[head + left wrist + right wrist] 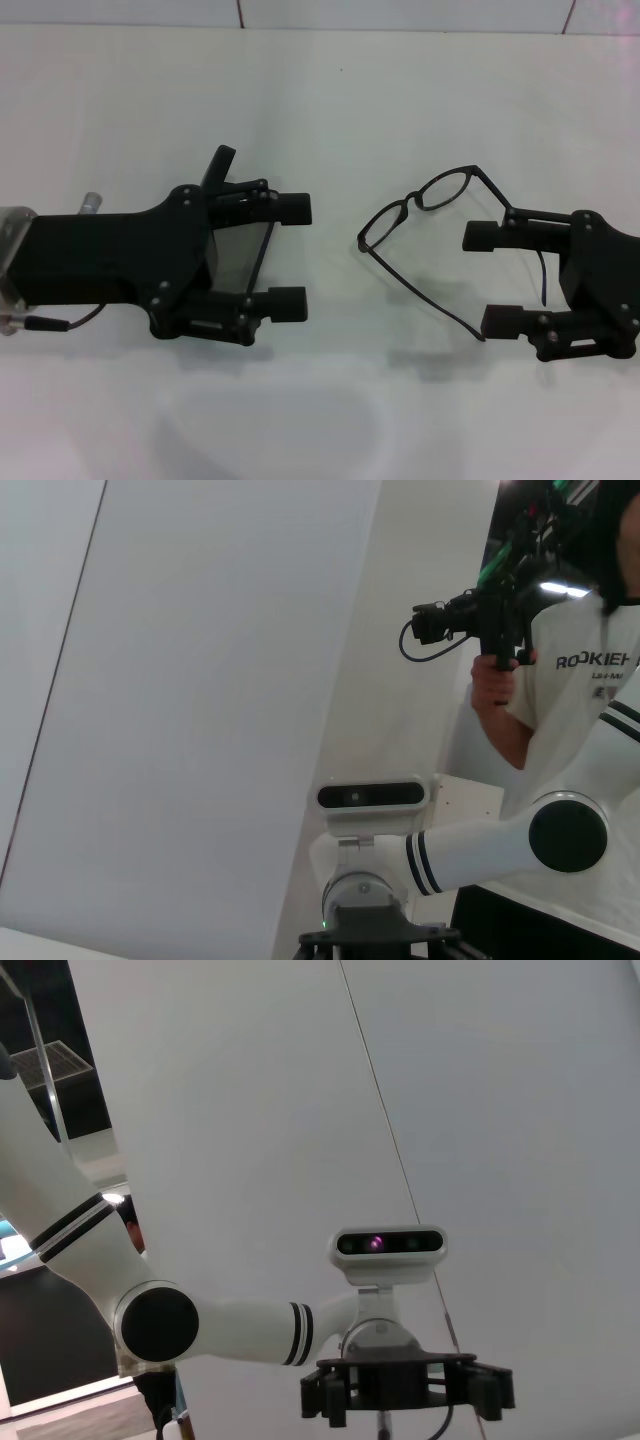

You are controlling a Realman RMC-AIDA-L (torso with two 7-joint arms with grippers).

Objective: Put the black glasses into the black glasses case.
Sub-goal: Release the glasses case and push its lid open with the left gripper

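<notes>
- Head view: the right gripper (495,279) hovers over the white table (330,110), fingers spread wide, with the black glasses (420,215) unfolded in front of it. One temple passes beneath its upper finger, well below it; no firm grip shows. The left gripper (290,255) is also spread open. A dark object partly shows under it, possibly the black glasses case, but this cannot be told. Judged from this, the glasses are not yet in the case.
- Left wrist view: only a wall, the robot's right arm (370,796) and a person (570,660) holding equipment.
- Right wrist view: wall and robot body; nothing of the task shows.
</notes>
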